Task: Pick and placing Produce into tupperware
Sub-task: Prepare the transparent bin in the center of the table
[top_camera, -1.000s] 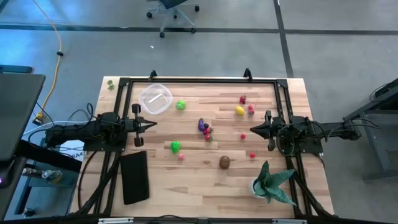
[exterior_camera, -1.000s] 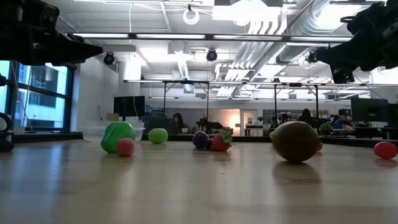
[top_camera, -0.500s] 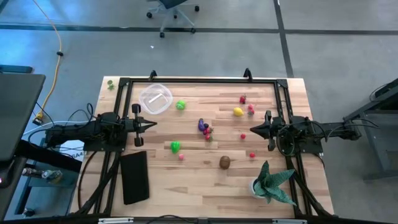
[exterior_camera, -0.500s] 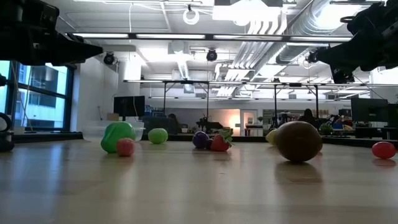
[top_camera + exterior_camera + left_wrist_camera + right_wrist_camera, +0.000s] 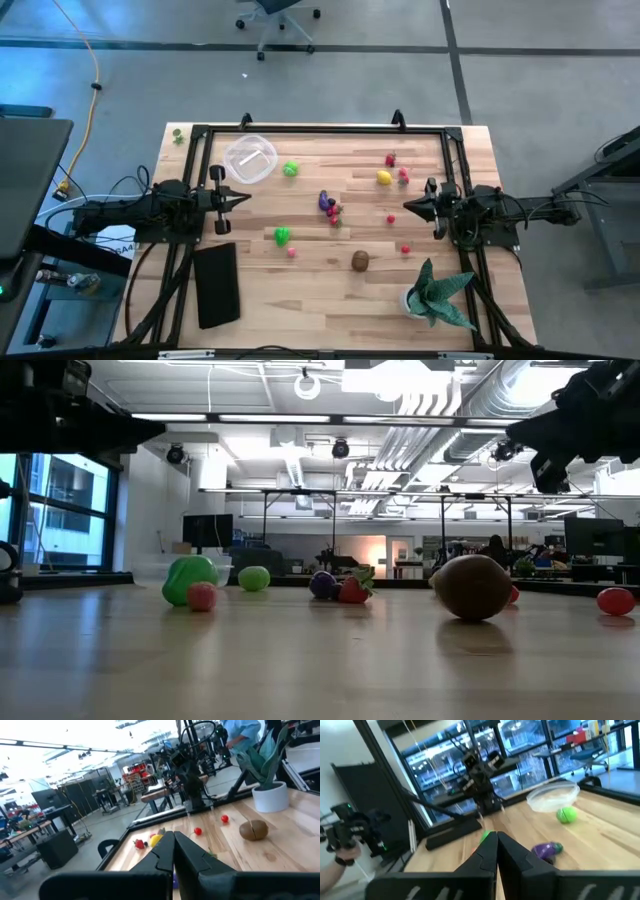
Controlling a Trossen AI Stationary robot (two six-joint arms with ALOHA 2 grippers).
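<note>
Both arms parked at table sides, nothing picked. Left gripper [image 5: 243, 200] fingers closed, empty; right gripper [image 5: 408, 208] same. Produce [image 5: 330, 204] scattered mid-table; tupperware [image 5: 249, 159] far left, empty, awaiting fill.

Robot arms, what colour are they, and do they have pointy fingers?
Both arms are black. The left gripper and the right gripper each end in two thin dark fingers that narrow to a point. Black cables loop around both arms where they join the table's black frame.
</note>
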